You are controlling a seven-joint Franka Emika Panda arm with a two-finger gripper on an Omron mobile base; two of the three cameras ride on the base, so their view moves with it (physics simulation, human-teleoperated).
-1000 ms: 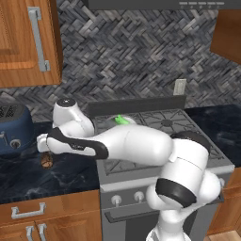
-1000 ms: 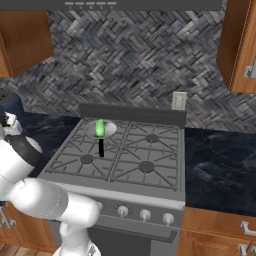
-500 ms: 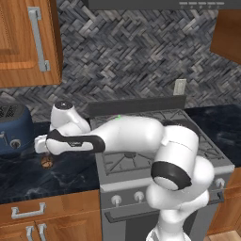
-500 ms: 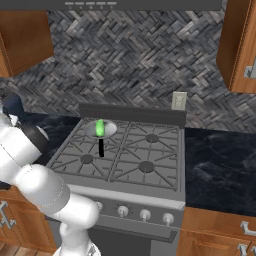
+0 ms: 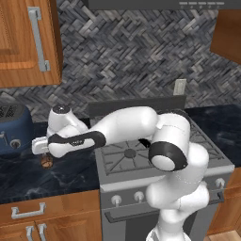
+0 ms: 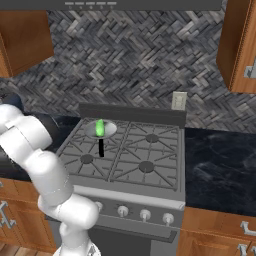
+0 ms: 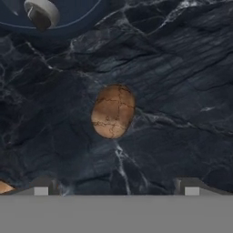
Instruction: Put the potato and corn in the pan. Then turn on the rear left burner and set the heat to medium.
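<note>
The robot's two-finger gripper (image 7: 116,185) hangs open over the small brown roundish potato (image 7: 113,110) on the dark marble tabletop (image 7: 182,82), fingertips straddling it toward six o'clock, presumably lined up to descend and grasp it for the pan.

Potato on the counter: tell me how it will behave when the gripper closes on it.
The potato looks rounded and egg-shaped, so it may roll on the dark counter if nudged. Its cracked brown skin suggests decent grip. It seems small and solid, probably light and stiff.
</note>
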